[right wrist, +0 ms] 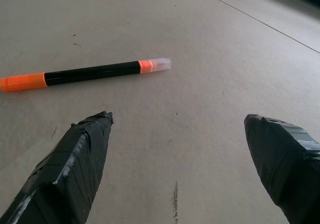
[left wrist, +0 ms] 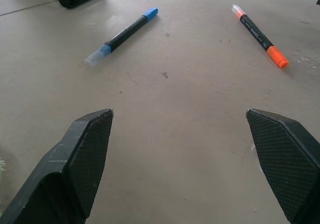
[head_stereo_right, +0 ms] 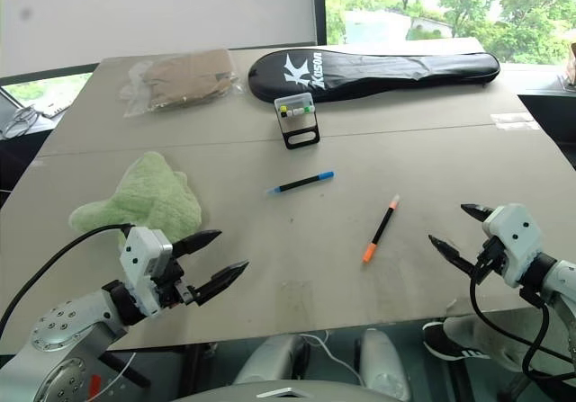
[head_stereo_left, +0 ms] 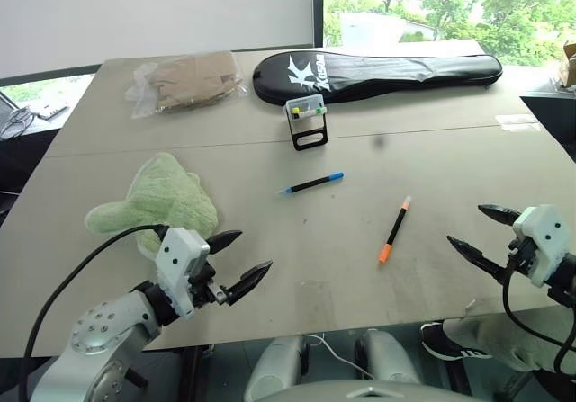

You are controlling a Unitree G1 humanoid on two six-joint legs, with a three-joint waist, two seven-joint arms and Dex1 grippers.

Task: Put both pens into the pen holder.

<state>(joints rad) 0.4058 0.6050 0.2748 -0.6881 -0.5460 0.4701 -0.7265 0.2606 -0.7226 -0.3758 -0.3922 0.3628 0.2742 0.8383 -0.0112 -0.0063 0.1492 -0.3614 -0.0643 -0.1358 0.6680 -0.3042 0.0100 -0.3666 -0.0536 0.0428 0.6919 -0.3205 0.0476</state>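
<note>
Pens: blue pen (head_stereo_left: 311, 184), orange pen (head_stereo_left: 395, 230), loose on bench (head_stereo_left: 450, 159).
Orange pen lies probably nearer right hand (head_stereo_left: 479, 231); both hands, including left hand (head_stereo_left: 239, 263), gape empty.

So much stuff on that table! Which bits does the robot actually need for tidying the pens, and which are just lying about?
Needed:
blue pen
orange pen
pen holder
left gripper, open
right gripper, open

Just lying about:
green plush toy
black racket case
plastic-wrapped brown bundle
</note>
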